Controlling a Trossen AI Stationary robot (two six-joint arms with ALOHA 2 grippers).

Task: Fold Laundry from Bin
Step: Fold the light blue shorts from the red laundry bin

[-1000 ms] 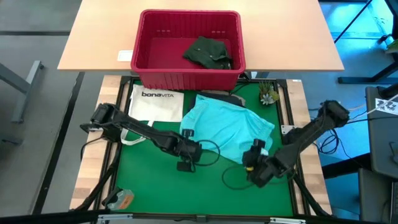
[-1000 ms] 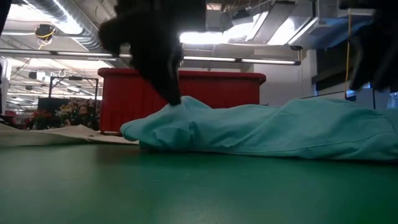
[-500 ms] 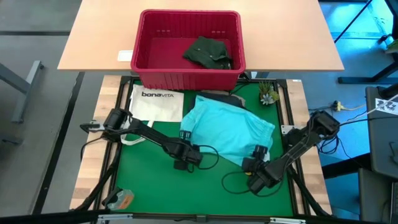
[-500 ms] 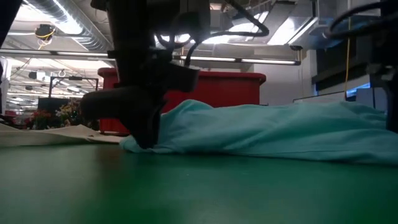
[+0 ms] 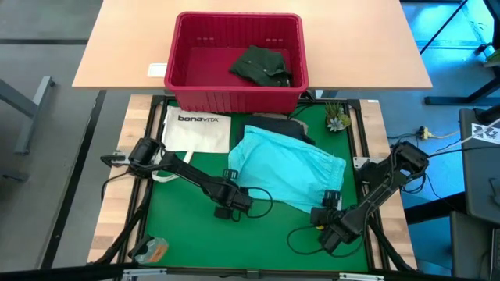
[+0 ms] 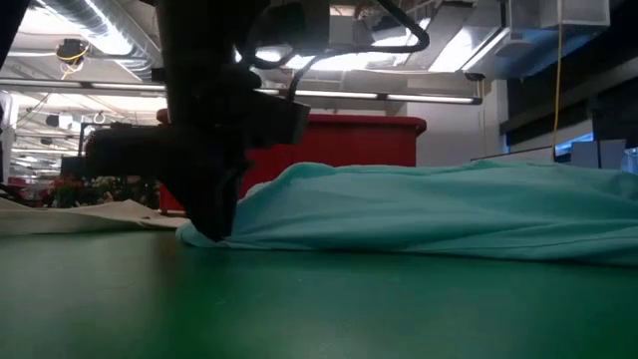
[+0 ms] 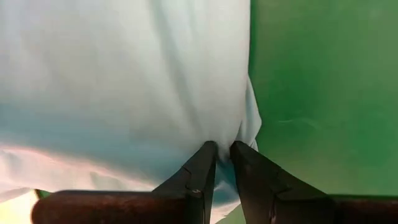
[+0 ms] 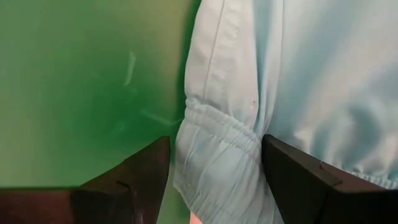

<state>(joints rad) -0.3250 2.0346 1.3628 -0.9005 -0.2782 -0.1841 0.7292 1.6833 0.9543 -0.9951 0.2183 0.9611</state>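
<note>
A: Where did the turquoise garment point(image 5: 287, 170) lie?

B: Flat on the green tabletop point(image 5: 195, 238), below the red bin point(image 5: 237, 97).

A: Grippers?

B: Left gripper point(image 7: 224, 149) pinched its near-left corner; right gripper point(image 8: 217, 163) stood wide, straddling the elastic hem, not yet closed.
</note>
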